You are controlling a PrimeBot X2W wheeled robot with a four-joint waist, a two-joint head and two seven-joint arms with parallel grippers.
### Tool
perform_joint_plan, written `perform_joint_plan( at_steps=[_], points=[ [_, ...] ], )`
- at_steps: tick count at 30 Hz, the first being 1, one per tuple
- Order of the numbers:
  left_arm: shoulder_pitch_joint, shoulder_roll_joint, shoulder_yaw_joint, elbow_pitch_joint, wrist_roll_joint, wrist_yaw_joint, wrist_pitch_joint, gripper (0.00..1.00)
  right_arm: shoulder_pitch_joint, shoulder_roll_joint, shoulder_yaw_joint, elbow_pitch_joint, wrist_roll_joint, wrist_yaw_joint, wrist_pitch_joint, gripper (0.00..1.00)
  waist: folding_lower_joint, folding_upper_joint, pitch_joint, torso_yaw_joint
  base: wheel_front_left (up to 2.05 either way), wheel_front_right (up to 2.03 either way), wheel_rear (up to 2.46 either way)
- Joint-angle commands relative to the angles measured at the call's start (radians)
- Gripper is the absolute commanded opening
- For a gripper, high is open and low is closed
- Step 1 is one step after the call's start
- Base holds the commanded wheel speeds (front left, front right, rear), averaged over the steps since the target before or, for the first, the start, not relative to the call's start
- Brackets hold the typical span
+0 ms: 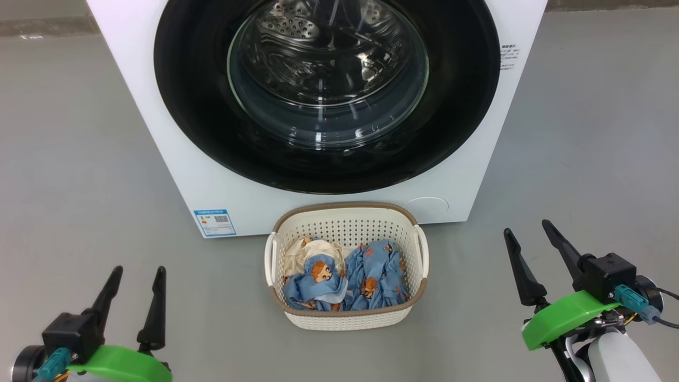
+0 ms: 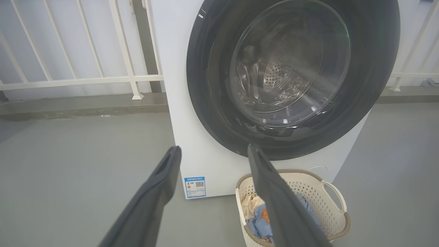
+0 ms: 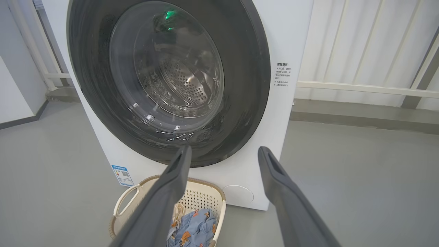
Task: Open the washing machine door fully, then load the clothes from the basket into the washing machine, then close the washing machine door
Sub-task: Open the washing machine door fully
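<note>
The left gripper [image 1: 139, 269] sits low on its own side, its two dark fingers spread wide with nothing between them. The right gripper [image 1: 527, 227] is the same across the way, splayed and empty. Between them, on the grey floor [image 1: 79, 159], the basket [image 1: 345, 318] stands just in front of the washing machine [image 1: 175, 175], with the clothes [image 1: 345, 278] bunched in its bottom. Behind it the washing machine door [image 1: 327, 79] is only slightly ajar, so opening it looks like the first job. I can't make out a handle or recess on the glossy rim. I'd find the free edge first, hook a finger behind it and swing it wide, keeping the arm above the basket.
</note>
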Motion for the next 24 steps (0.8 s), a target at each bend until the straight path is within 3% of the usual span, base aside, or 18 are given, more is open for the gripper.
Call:
perform_joint_plan(
  at_steps=[1, 16, 24],
  points=[
    [-0.054, 0.023, 0.031, -0.022, 0.007, -0.003, -0.01, 1.0, -0.03, -0.006, 0.019, -0.026, -0.007, 0.002, -0.012, 1.0, 0.0, -0.0001, 0.0, 0.002, 0.66, 0.66, -1.33],
    [-0.058, 0.015, 0.043, -0.014, -0.015, -0.003, -0.01, 1.0, -0.031, -0.004, 0.012, -0.016, -0.001, 0.002, -0.012, 1.0, 0.0, -0.0001, 0.001, 0.0, 1.09, 1.09, -2.17],
    [-0.055, 0.008, 0.059, -0.032, 0.01, -0.003, -0.01, 1.0, -0.033, -0.003, 0.01, -0.019, 0.0, 0.002, -0.012, 1.0, 0.0, -0.0001, 0.007, -0.002, 0.7, 0.7, -1.41]
  ],
)
